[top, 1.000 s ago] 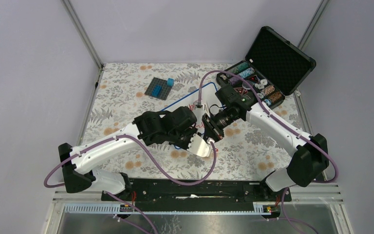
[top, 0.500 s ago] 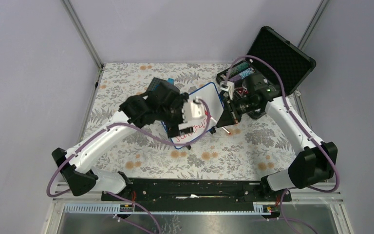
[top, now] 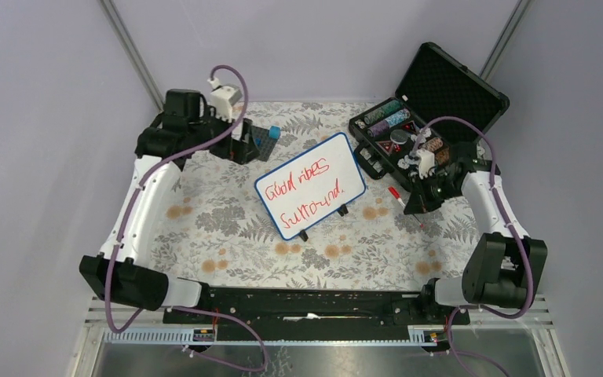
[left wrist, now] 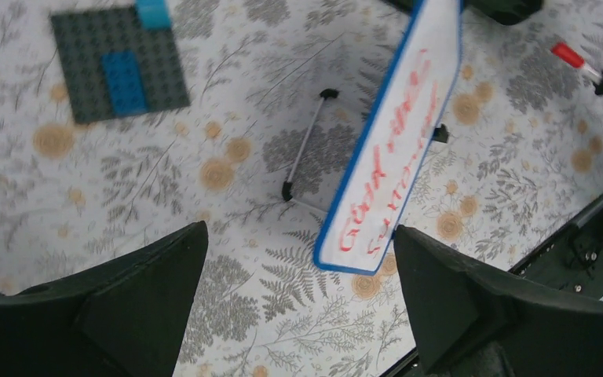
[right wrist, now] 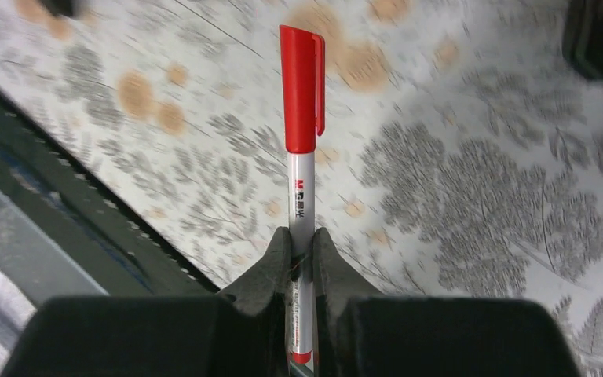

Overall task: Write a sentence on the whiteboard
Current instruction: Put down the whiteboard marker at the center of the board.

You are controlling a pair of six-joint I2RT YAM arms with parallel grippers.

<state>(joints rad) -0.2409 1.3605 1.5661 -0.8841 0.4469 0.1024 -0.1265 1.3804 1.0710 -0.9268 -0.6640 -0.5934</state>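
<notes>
You had the whiteboard [top: 312, 187] propped on its two black feet in the middle of the floral table [top: 204, 212]. Its sentence [top: 305, 190] ran in red across two lines, "Good vibes" above "Surround". Your right gripper [top: 414, 206] sat just right of it, pinching a red-capped marker [top: 396, 196] low over the cloth. Your left gripper [top: 235, 148] hung at the far left, beside the dark studded baseplate [top: 253, 143]. An open black case [top: 447, 86] lay far right.

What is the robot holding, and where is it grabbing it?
The right gripper holds the red-capped marker, pinched on its white barrel at the end away from the cap. The left gripper is open and holds nothing.
</notes>
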